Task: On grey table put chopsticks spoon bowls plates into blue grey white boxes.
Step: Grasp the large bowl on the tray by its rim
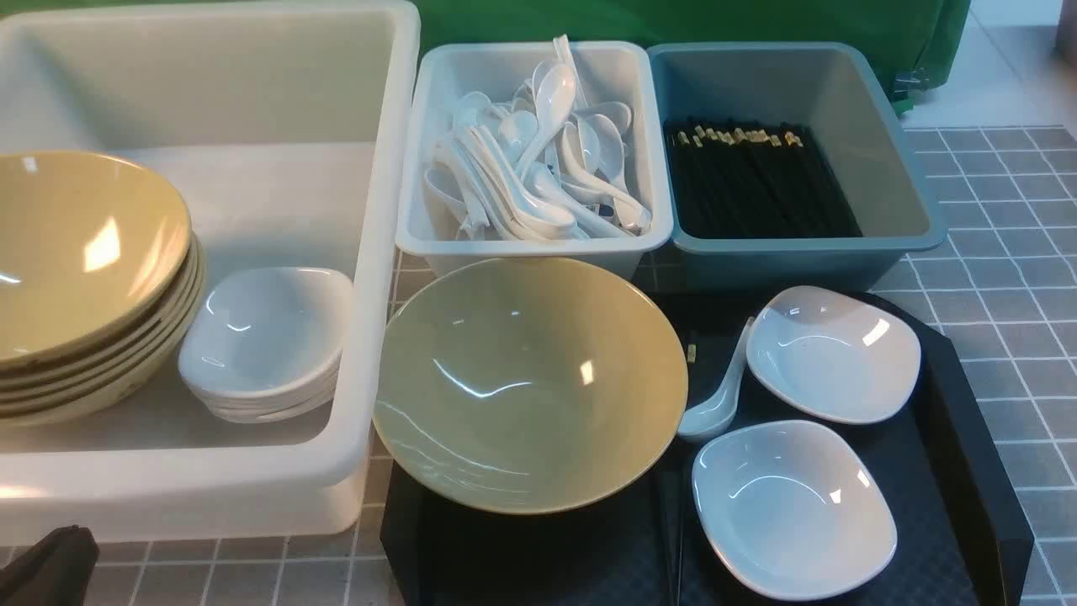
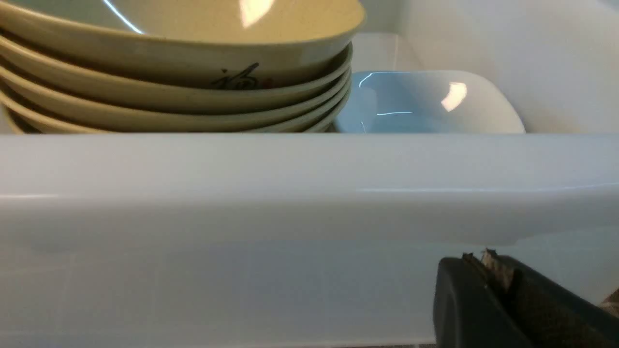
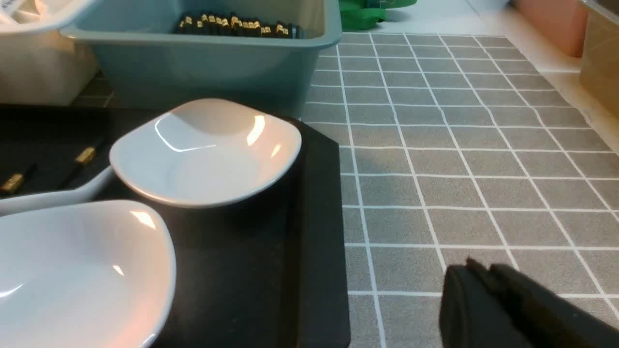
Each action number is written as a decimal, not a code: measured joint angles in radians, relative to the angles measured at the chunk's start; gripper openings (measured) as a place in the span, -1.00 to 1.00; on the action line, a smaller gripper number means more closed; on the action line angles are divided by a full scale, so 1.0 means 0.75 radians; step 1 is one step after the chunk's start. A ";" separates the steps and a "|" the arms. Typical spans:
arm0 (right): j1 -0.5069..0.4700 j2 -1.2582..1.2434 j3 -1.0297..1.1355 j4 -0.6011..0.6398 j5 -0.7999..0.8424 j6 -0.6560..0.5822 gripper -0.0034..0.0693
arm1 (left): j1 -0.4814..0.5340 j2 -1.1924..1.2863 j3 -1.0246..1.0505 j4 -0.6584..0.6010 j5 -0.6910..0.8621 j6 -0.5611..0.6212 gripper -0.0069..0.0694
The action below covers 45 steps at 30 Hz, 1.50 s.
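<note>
front view high, wrist views low, close, sharing plates

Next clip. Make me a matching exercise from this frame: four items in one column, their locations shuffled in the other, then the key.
Items
1. stacked bowls
2. heap of spoons
3. bundle of chopsticks
4. single bowl

Locations
A. black tray
B. blue box
C. white tub
D. grey-white box

Pairs: 1-C, 2-D, 3-B, 4-A
</note>
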 joint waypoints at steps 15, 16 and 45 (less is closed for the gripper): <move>0.000 0.000 0.000 0.000 0.000 0.000 -0.64 | 0.000 0.000 0.000 0.000 0.000 0.000 -0.84; 0.000 0.000 0.000 0.000 0.000 0.000 -0.64 | 0.000 0.000 0.000 0.000 0.000 0.000 -0.84; 0.000 0.000 0.001 0.001 -0.206 0.002 -0.59 | 0.000 0.000 0.002 0.118 -0.193 0.037 -0.84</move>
